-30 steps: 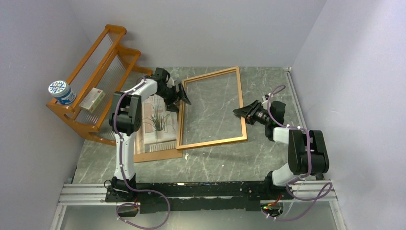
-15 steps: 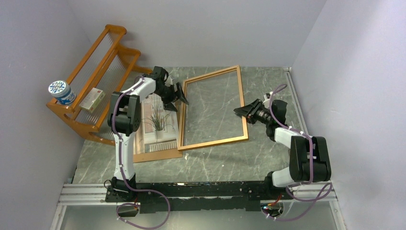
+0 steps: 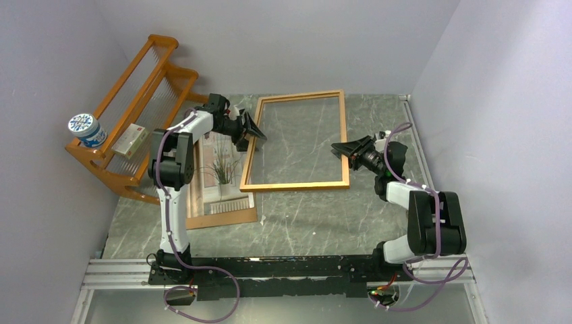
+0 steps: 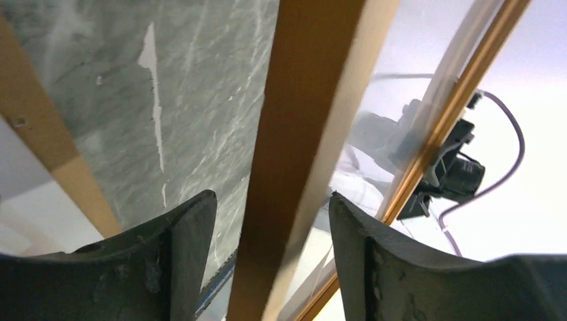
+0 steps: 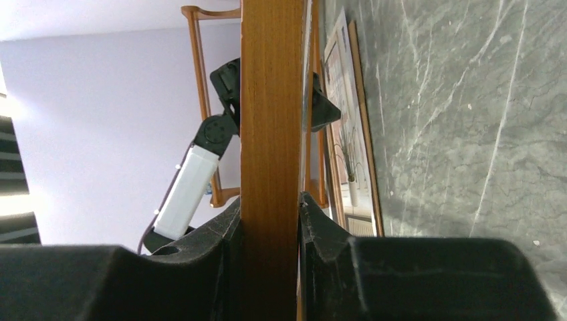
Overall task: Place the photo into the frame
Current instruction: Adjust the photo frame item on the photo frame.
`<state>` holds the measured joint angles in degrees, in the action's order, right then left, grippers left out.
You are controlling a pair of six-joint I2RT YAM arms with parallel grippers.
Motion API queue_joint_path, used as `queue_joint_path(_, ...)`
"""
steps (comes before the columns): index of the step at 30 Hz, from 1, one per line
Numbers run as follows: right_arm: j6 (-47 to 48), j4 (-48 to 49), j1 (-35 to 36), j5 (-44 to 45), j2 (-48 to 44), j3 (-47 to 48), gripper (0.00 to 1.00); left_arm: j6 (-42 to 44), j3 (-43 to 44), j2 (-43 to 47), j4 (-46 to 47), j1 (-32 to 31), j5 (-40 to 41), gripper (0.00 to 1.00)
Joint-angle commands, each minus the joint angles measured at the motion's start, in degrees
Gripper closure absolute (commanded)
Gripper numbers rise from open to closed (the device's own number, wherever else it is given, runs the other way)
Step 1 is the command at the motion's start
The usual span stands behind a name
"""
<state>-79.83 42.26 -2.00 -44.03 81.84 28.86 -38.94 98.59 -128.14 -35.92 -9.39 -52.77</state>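
Stiff, light frame [image 3: 297, 182]: hold it by the rails
Right gripper [image 3: 340, 147] clenches the rail farthest from the photo [image 3: 222, 169]; left gripper [image 3: 255, 129] straddles the nearest, unclenched.

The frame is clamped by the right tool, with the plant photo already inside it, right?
No. The frame is clamped by the right tool, but the photo lies outside it, on the brown board; see the top view.

Frame [image 3: 297, 184]: orange-brown wood, smooth, slight satin sheen. Pane [image 3: 297, 145]: clear, glossy. Table [image 3: 303, 216]: grey marbled, matt. Photo [image 3: 222, 169]: paper. Right pincer fingers [image 5: 414, 281]: black plastic, matt.
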Motion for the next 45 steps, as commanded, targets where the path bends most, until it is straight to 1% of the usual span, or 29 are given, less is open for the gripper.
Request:
queue_joint_path(1, -5.87, 13.46, 0.02, -2.32, 0.56, -0.02, 0.97, -7.55, -2.42, 2.01, 9.24, 1.17, -10.05, 0.4)
queue_joint_path(4, -5.08, 13.5, 0.04, -2.71, 1.21, -0.49, 0.96, -10.47, -2.69, 3.8, 13.1, 2.02, -11.8, 0.53)
queue_joint_path(6, -5.23, 15.1, 0.04, -3.21, 2.15, -0.94, 0.95, -11.56, -2.63, 4.54, 14.86, 2.3, -12.65, 0.59)
queue_joint_path(7, -5.25, 15.66, 0.06, -3.31, 2.63, -1.19, 0.95, -11.81, -2.61, 4.76, 15.33, 2.4, -13.01, 0.65)
queue_joint_path(9, -4.98, 16.53, 0.0, -3.65, 3.63, -1.64, 0.94, -13.06, -3.03, 5.52, 17.19, 2.6, -14.06, 0.79)
queue_joint_path(10, -4.83, 16.77, 0.04, -3.65, 4.12, -2.03, 0.94, -13.96, -3.44, 6.1, 18.64, 2.8, -14.44, 0.82)
queue_joint_path(12, -4.88, 18.84, -0.01, -3.88, 5.51, -2.8, 0.92, -15.48, -3.95, 7.28, 20.85, 3.32, -15.0, 0.85)
queue_joint_path(16, -5.43, 24.56, 0.05, -4.78, 9.64, -4.34, 0.85, -15.33, -2.45, 9.27, 21.19, 4.21, -15.89, 0.92)
queue_joint_path(20, -9.17, 34.92, 0.03, -4.68, 15.13, -6.17, 0.69, -15.64, -1.27, 10.97, 21.31, 5.25, -16.65, 0.97)
queue_joint_path(24, -14.81, 47.58, 0.03, -4.36, 21.56, -6.97, 0.52, -14.21, 0.29, 12.13, 18.67, 6.29, -17.06, 0.97)
queue_joint_path(26, -16.49, 51.13, 0.03, -3.8, 24.43, -7.17, 0.45, -12.04, 1.86, 12.65, 15.44, 6.63, -16.53, 0.98)
queue_joint_path(28, -16.44, 52.13, 0.01, -3.57, 25.98, -7.24, 0.4, -9.96, 3.46, 13.05, 12.1, 7.04, -15.68, 0.97)
queue_joint_path(32, -13.28, 47.29, 0.15, -3.76, 26.5, -6.76, 0.32, -7.85, 5.67, 14.18, 8.2, 7.41, -14.26, 0.98)
queue_joint_path(35, -8.34, 38.28, 0.1, -3.54, 25.42, -5.95, 0.27, -3.23, 9.51, 14.24, 0.54, 7.45, -10.97, 0.98)
queue_joint_path(42, 1.86, 21.26, 0.12, -2.48, 22.74, -2.95, 0.27, 5.52, 18.11, 14.14, -13.19, 7.4, -4.37, 0.98)
queue_joint_path(45, 7.11, 10.73, 0.6, -1.29, 19.86, -0.89, 0.27, 8.29, 22.23, 13.9, -19.43, 7.4, -1.77, 0.97)
